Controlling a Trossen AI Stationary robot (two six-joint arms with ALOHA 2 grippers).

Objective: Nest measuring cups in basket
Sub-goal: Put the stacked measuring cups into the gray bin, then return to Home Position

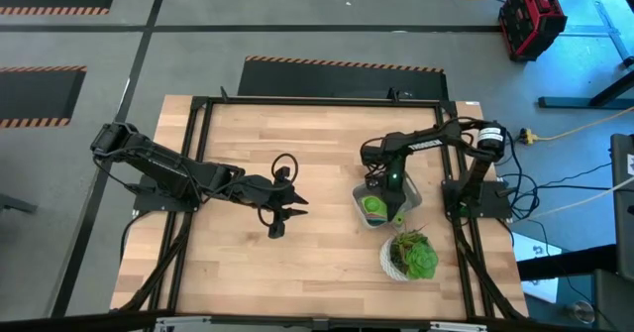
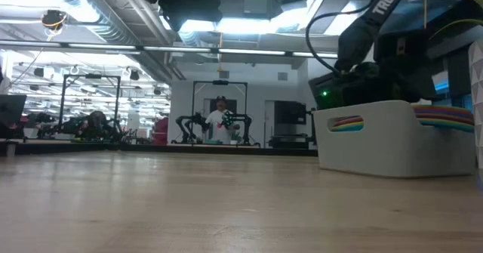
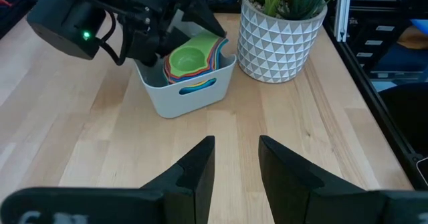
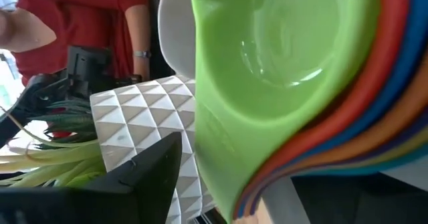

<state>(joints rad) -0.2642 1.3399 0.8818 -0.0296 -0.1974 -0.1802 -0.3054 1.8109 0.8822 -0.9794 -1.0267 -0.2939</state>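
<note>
The light-grey basket (image 1: 401,211) (image 3: 189,98) (image 2: 385,140) stands on the table's right half. It holds nested measuring cups, the green cup (image 3: 188,58) (image 4: 287,57) on top and coloured rims (image 4: 348,137) below it. My right gripper (image 1: 377,189) (image 3: 155,45) hangs slanted down over the basket's near side, close to the green cup, and is open. Both fingers show; the cups partly hide one. My left gripper (image 1: 280,220) (image 3: 235,160) waits open over the table's middle, with nothing between its fingers. My right gripper stands right at the green cup's rim (image 4: 200,144), coming from the far side and slanting down. I cannot tell whether it touches the cup. The cup sits in the stack inside the basket.
A white patterned pot with a green plant (image 1: 409,256) (image 3: 282,33) stands just near of the basket. Bare wood lies left of the basket and around my left gripper. A person in red (image 4: 87,17) stands beyond the table.
</note>
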